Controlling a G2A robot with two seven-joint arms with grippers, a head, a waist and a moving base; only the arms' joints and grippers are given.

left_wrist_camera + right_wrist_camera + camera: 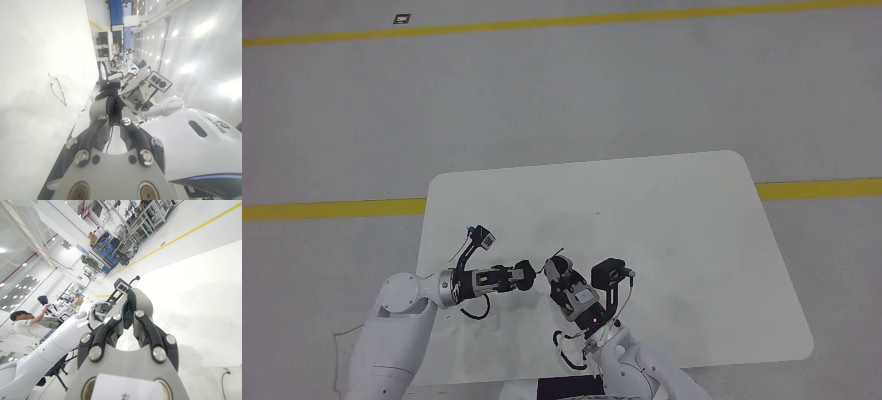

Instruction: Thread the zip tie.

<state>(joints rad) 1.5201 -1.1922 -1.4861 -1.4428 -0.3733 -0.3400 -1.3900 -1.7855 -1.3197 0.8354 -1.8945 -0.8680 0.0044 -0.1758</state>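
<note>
Black zip tie (137, 277) pinched in right tool (130, 298), seemingly touching left tool (113, 98).

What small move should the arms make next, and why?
Probably a slight nudge of the left gripper toward the right gripper: its jaws look shut on the zip tie, whose head pokes past the right jaws, apparently unthreaded.

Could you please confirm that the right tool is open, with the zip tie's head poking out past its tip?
Not quite: the right tool is shut on the zip tie, not open, as the right wrist view shows. The tie's head does poke out past its tip.
</note>
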